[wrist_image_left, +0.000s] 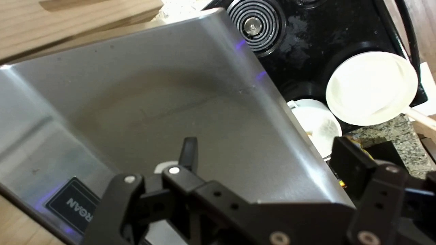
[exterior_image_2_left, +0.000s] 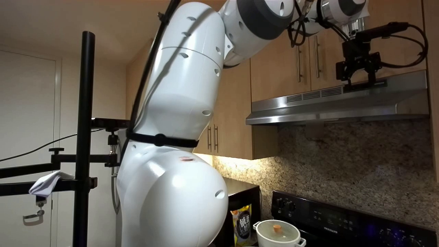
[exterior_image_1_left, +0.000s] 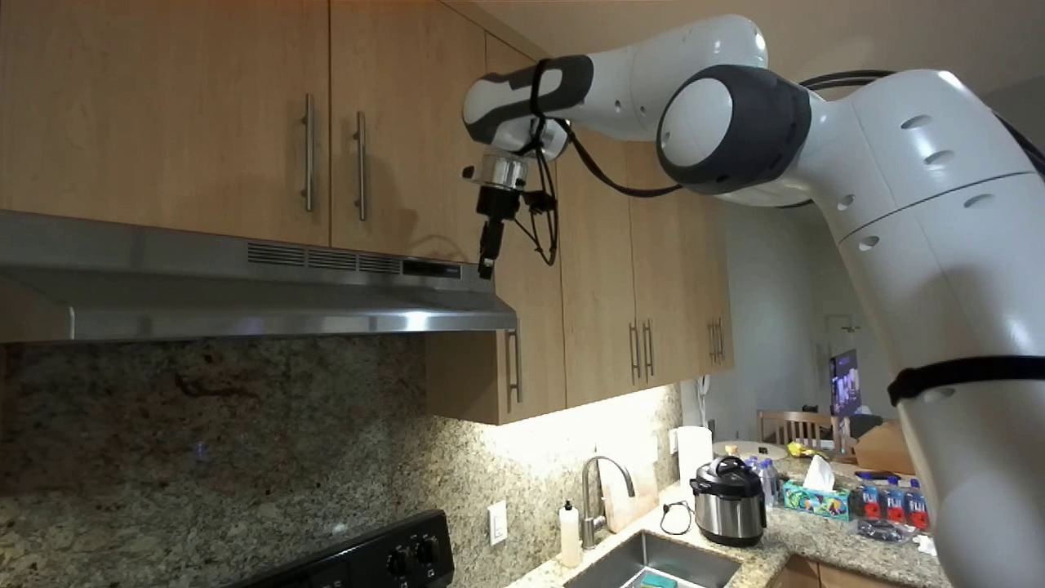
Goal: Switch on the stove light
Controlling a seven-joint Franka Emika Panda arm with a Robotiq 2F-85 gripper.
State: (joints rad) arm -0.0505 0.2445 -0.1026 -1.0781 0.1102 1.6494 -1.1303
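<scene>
The black two-jawed claw (exterior_image_2_left: 360,82) is held, jaws apart, over the silver stainless-steel range hood (exterior_image_2_left: 337,104), presumably for access to the black rectangular panel (exterior_image_1_left: 431,269) beside the claw; the stove light, likely below, under the hood, is hidden

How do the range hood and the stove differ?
The range hood is silver; the stove is black. The range hood has vent slots; the stove has round knobs. The range hood sits up under the cabinets; the stove stands lower. Both carry lettering.
</scene>
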